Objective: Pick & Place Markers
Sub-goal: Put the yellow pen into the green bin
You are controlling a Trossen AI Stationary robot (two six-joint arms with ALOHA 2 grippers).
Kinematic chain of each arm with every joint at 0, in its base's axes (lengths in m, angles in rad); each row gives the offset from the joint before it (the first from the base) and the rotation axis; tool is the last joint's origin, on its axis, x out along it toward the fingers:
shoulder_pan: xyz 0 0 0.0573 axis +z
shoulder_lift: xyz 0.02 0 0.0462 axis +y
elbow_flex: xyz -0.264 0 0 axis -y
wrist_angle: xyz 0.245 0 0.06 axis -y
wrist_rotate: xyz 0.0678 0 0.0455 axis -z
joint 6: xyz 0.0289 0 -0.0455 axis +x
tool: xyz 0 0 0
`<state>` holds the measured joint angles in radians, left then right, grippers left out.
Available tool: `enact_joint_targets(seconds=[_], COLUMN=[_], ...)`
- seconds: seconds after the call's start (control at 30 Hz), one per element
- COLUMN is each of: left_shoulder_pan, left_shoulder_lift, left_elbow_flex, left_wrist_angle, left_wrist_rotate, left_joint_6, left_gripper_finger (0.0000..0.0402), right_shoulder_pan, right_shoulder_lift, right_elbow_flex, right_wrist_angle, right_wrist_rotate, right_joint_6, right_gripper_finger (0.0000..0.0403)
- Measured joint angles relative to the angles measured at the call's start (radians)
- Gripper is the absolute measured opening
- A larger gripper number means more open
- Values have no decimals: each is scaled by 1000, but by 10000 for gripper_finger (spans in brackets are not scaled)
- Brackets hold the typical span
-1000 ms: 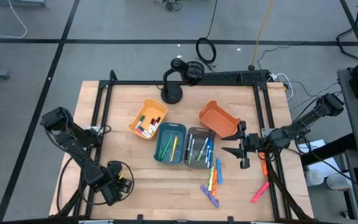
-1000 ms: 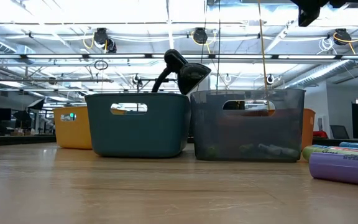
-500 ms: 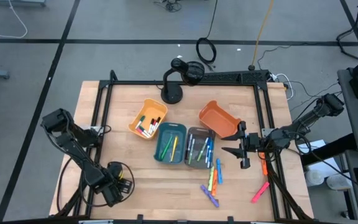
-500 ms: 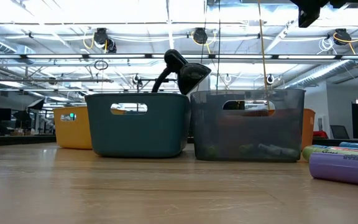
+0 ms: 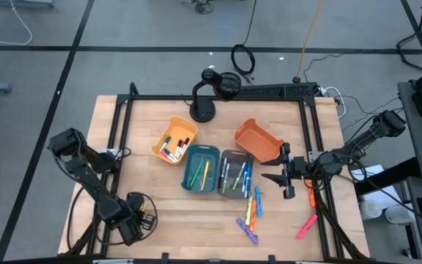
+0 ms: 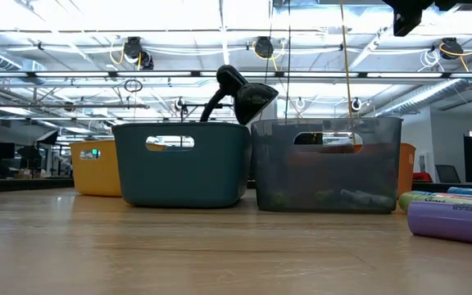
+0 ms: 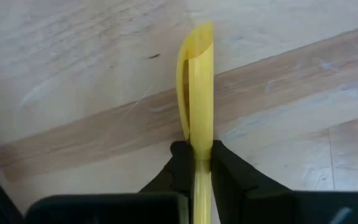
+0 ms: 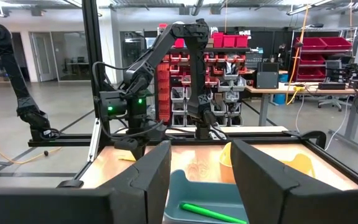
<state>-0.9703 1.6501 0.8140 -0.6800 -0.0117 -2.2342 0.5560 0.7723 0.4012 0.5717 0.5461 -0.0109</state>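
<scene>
Left wrist view, left gripper (image 7: 196, 163) jaws clamp yellow marker (image 7: 199, 93), no legible text

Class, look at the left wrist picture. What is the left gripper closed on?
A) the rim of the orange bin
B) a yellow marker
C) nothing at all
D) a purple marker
B: in the left wrist view the left gripper is shut, its two dark fingers pinching a yellow marker over the bare wooden table.
</scene>
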Motion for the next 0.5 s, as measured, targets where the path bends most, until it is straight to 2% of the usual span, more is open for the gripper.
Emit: enact_joint_targets(seconds=[0.17, 0.27, 0.5], left_shoulder_pan=[-13, -18, -12], left_shoulder_lift=[-2, -14, -68], left_elbow_flex=[3, 36, 141], left_wrist_angle=[-8, -68, -164], left_wrist_rotate=[-45, -79, -257], left_joint_6=[70, 92, 224], left_gripper_finger=[31, 31, 31], right_shoulder_pan=[0, 0, 0], right_shoulder_lift=[0, 0, 0], right_elbow_flex=[0, 0, 0], right_wrist_angle=[0, 0, 0], right_wrist_rotate=[0, 0, 2], right_joint_6=[0, 0, 0], right_gripper_finger=[155, 155, 155])
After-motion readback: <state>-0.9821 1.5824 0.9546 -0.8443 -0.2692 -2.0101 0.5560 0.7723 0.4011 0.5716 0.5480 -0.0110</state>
